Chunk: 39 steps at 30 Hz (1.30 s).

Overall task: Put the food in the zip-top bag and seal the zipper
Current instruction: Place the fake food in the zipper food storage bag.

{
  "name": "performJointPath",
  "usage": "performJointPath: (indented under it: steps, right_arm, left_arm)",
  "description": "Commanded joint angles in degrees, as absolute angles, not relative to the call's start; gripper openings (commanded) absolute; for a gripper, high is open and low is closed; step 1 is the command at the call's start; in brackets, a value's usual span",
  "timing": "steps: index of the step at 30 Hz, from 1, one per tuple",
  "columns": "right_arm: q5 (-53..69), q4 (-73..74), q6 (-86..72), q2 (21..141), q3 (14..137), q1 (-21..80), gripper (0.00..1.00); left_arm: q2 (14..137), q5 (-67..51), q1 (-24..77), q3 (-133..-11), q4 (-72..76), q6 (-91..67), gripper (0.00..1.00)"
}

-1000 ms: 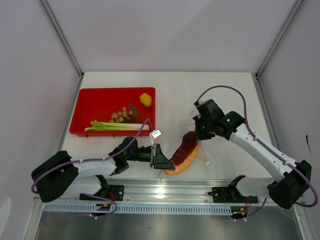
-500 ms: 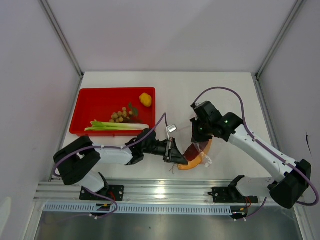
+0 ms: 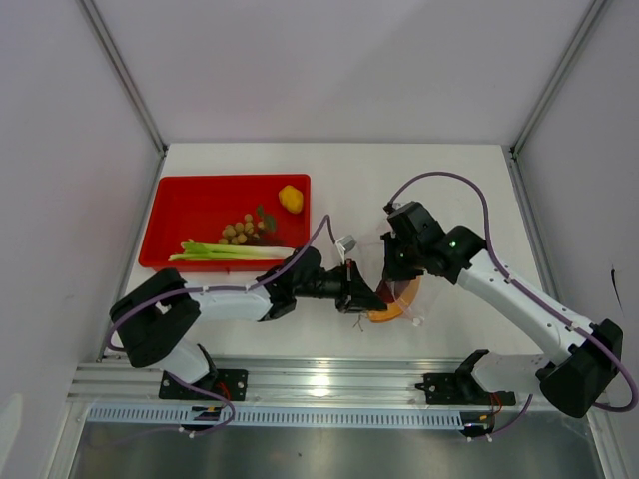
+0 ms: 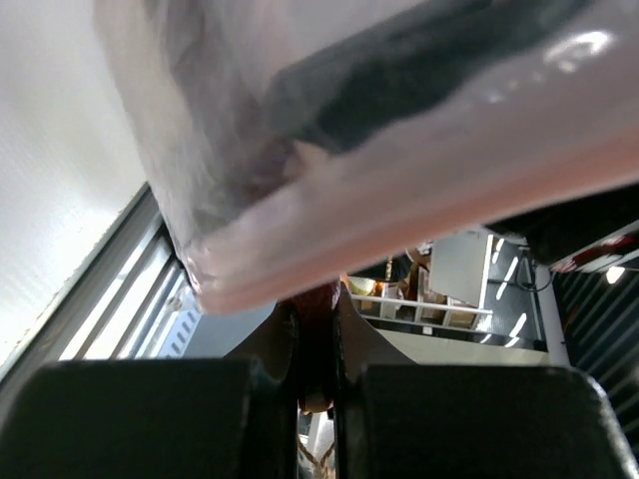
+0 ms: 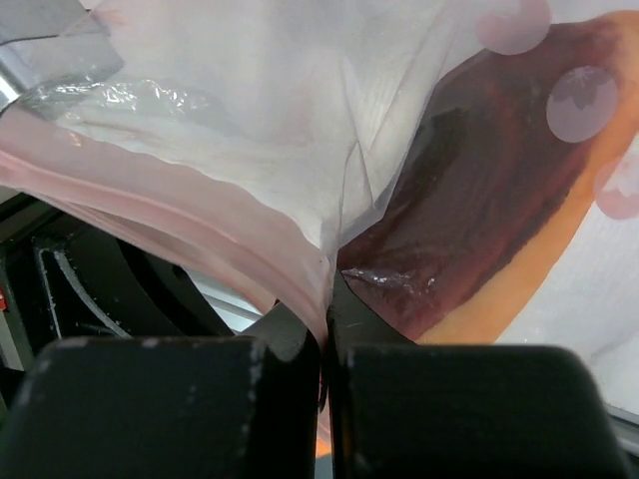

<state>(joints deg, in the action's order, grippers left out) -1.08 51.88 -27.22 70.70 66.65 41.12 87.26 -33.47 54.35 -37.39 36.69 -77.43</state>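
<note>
The left claw (image 3: 365, 297) pinches the sweet potato by its end; the right claw (image 3: 393, 269) is pressed together on the bag's mouth edge. The bag hangs from the right claw over the tabletop (image 3: 449, 190), with the sweet potato (image 5: 479, 190) at its mouth (image 5: 519, 289); stalks (image 3: 225, 251), berries (image 3: 238, 232) and yellow fruit (image 3: 291, 199) lie in the red tray (image 3: 190, 200).

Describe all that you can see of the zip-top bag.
The zip-top bag is clear, crinkly plastic with faint pink dots and a pink zipper strip along its mouth. It is held by the right hand, shut on its edge. At its mouth is a purple-brown sweet potato with orange flesh, held by the left hand.
</note>
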Motion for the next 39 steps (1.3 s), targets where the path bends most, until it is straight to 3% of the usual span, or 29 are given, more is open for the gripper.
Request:
performJointPath:
  steps: [1, 6, 20, 30, 39]
  right_arm:
    - [-0.7, 50.5, -29.0, 69.3, 66.2, 41.6, 0.00]
    - [-0.7, 50.3, -29.9, 69.3, 66.2, 41.6, 0.00]
    - [-1.8, 49.7, -32.1, 68.3, 65.8, 41.7, 0.00]
    - [-3.9, 51.9, -33.2, 66.0, 65.7, 41.7, 0.00]
    - [-2.0, 48.9, -39.7, 65.9, 64.8, 43.4, 0.00]
  left_arm:
    - [88.8, -32.0, 54.6, -42.1, 41.6, -81.0, 0.01]
    - [91.1, -32.8, 54.6, -42.2, 44.3, -82.2, 0.01]
    - [81.0, -12.6, 56.0, -36.9, 37.4, -79.5, 0.01]
    - [75.9, -8.0, 56.0, -34.2, 30.1, -73.4, 0.00]
    - [78.4, -2.8, 57.5, -38.8, 27.7, -69.0, 0.01]
